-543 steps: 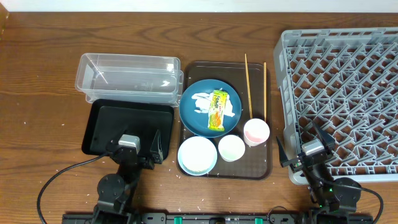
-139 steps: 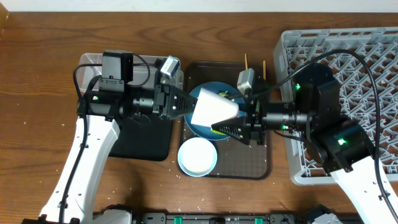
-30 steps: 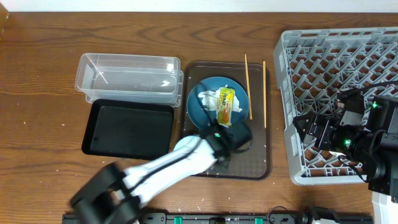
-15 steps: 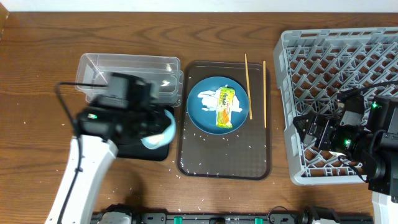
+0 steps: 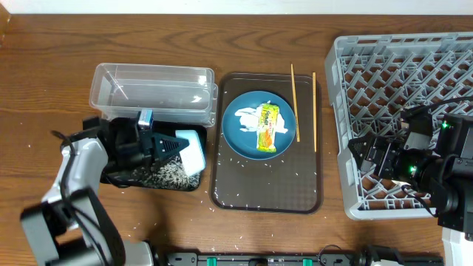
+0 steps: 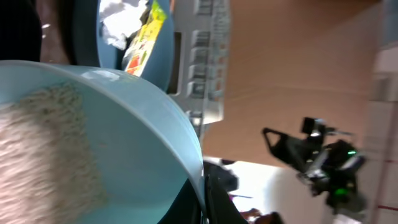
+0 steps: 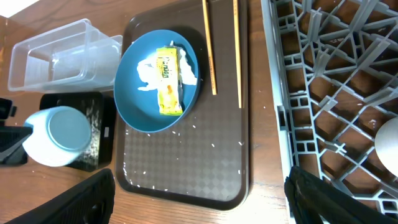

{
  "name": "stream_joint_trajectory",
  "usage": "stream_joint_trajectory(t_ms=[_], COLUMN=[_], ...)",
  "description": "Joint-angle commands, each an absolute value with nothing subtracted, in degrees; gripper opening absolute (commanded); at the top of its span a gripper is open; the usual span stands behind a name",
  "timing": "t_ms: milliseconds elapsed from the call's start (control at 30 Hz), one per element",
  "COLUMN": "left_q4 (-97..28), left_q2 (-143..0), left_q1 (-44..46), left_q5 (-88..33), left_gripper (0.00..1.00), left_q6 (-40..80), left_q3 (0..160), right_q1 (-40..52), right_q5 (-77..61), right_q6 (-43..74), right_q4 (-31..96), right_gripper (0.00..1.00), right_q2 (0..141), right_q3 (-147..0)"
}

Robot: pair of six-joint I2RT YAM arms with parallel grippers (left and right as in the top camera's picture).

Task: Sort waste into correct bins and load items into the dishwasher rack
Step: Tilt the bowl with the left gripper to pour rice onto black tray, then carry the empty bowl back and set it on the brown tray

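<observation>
My left gripper [image 5: 176, 146] is shut on the rim of the white bowl [image 5: 192, 150]. The bowl is tipped on its side over the black tray [image 7: 62, 101]. A heap of rice [image 5: 166, 174] lies in that tray. In the left wrist view the bowl [image 6: 124, 143] fills the lower left of the frame, with rice [image 6: 37, 149] clinging inside and my left gripper [image 6: 202, 199] pinching its edge. The blue plate [image 5: 247, 140] holds the wrapper [image 5: 266, 127] and tissue [image 5: 247, 116]. Two chopsticks [image 5: 294, 100] lie beside it. My right gripper [image 5: 357, 159] hangs open and empty at the rack [image 5: 414, 81] edge.
The clear tub [image 5: 151, 92] stands behind the black tray. The brown serving tray [image 5: 266, 188] carries the plate and stray rice grains [image 5: 240, 159]. More grains dot the table in front. A white round cup-like shape [image 7: 388, 146] sits in the rack.
My left arm carried the bowl from the brown tray to the black tray and tipped it; rice now lies in the black tray. The right arm has risen.
</observation>
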State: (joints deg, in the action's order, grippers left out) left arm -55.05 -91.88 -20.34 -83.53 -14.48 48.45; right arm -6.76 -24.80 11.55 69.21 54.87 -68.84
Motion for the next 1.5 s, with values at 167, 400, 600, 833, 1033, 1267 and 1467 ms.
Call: stream_joint_trajectory(t_ms=[167, 400, 600, 833, 1033, 1267, 1467], left_q4=[-55.00, -54.96, -54.37, -54.63, -54.52, -54.30, -57.82], left_q2=[-93.84, -93.84, -93.67, -93.60, -93.49, -93.91, -92.95], left_q1=[-22.57, -23.73, -23.73, -23.70, -23.81, -24.01, -23.20], left_q5=[-90.15, -90.13, -90.15, -90.24, -85.23, -87.09, -87.92], left_gripper=[0.06, 0.06, 0.06, 0.06, 0.06, 0.06, 0.06], left_q6=[-19.49, -19.81, -17.32, -18.26, -16.03, -13.63, -19.84], left_q3=[48.34, 48.31, 48.40, 47.92, 47.86, 47.66, 47.90], right_q1=[-6.26, -6.26, -6.26, -6.26, -6.26, -6.26, -6.26], right_q5=[-24.84, -24.84, -24.84, -24.84, -24.86, -24.86, -24.82], right_q6=[12.19, 12.19, 12.19, 12.19, 12.19, 12.19, 12.16], right_q4=[69.25, 69.25, 69.21, 69.25, 69.32, 69.32, 69.21], right_gripper=[0.86, 0.85, 0.86, 0.86, 0.87, 0.87, 0.87], right_q2=[54.83, 54.83, 54.83, 54.81, 54.81, 54.81, 54.83], right_q3=[-69.21, -69.19, -69.19, -69.21, -69.19, -69.19, -69.21])
